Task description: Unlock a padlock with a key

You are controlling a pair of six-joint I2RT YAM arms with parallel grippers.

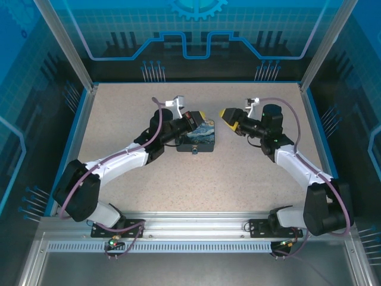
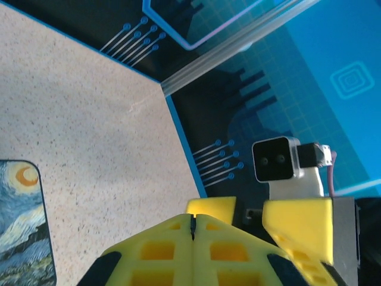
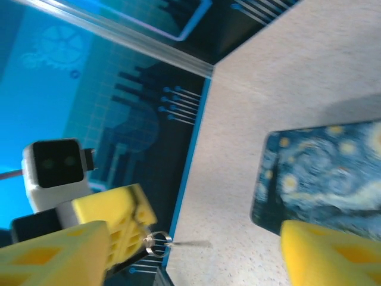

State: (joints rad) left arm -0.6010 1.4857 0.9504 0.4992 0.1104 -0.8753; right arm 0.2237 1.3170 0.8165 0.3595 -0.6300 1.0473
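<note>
From here I see bright, even light from above on the speckled beige worktop (image 1: 238, 173) with only soft shadows, while my right wrist picture is smeared, the blue-and-yellow painting-print box (image 3: 321, 173) looking soft.

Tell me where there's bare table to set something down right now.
Bare table lies between the box and the near rail, and also along the back wall. It is crowded at centre: the left gripper, shut on the key, and the open right gripper meet by the box.
</note>
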